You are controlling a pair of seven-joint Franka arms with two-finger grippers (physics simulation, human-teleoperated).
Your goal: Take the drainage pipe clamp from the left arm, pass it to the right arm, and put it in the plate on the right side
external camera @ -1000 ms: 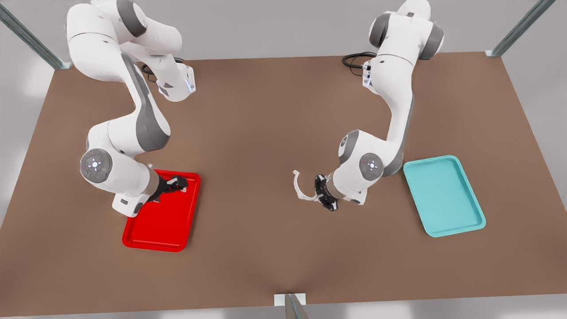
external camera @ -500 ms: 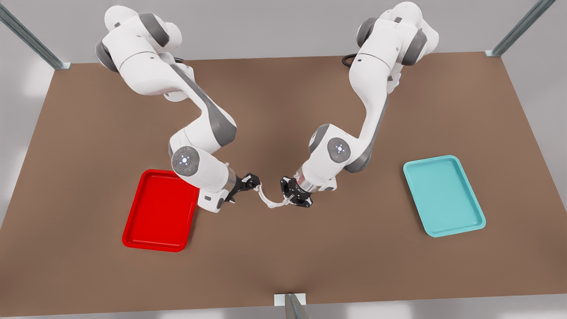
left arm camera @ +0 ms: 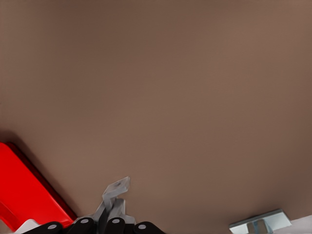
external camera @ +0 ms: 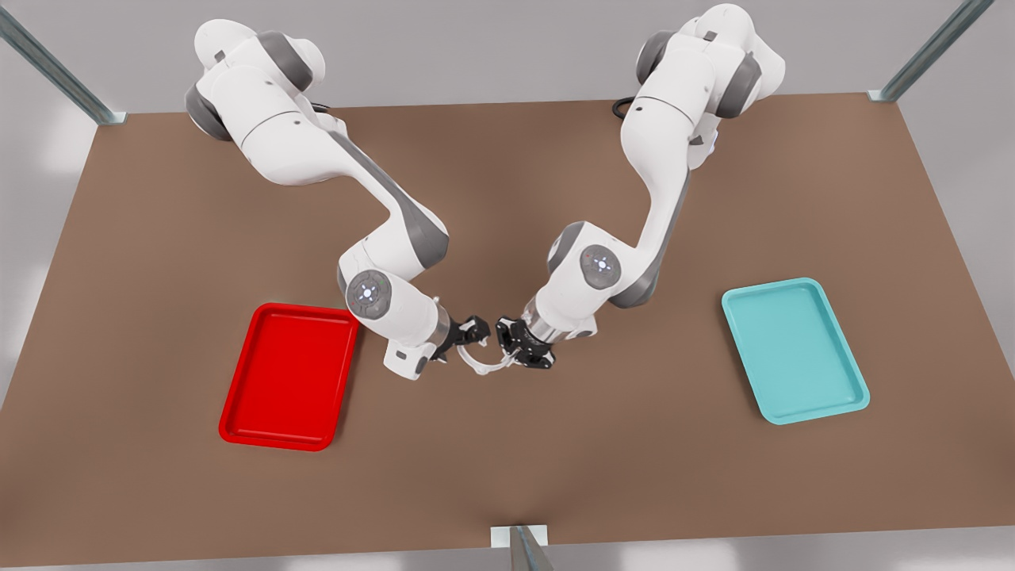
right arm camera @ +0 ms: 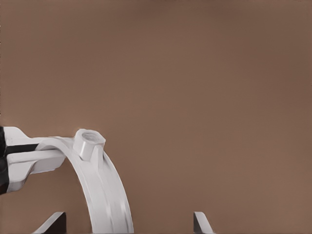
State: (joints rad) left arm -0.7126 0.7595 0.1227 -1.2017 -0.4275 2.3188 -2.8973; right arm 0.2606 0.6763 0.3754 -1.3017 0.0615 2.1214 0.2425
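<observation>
The drainage pipe clamp (external camera: 484, 366), a thin white half-ring, hangs above the middle of the table between the two grippers. My left gripper (external camera: 514, 349), on the front view's right, is shut on one flat end of it (left arm camera: 116, 195). My right gripper (external camera: 473, 333), on the front view's left, is open. In the right wrist view the clamp's arc (right arm camera: 105, 190) runs between the spread fingertips (right arm camera: 201, 222) of my right gripper (right arm camera: 127, 223), touching neither. The red plate (external camera: 285, 381) lies just beyond the right arm, towards the front view's left.
A teal tray (external camera: 793, 349) lies at the front view's right. A metal bracket (external camera: 517, 539) sits at the table's near edge. Both arms' elbows lean in over the table's middle. Bare brown tabletop surrounds the two grippers.
The right arm swung from over the red plate to the centre and closed in on the clamp. The left arm carried the clamp toward it, and the grippers now nearly meet.
</observation>
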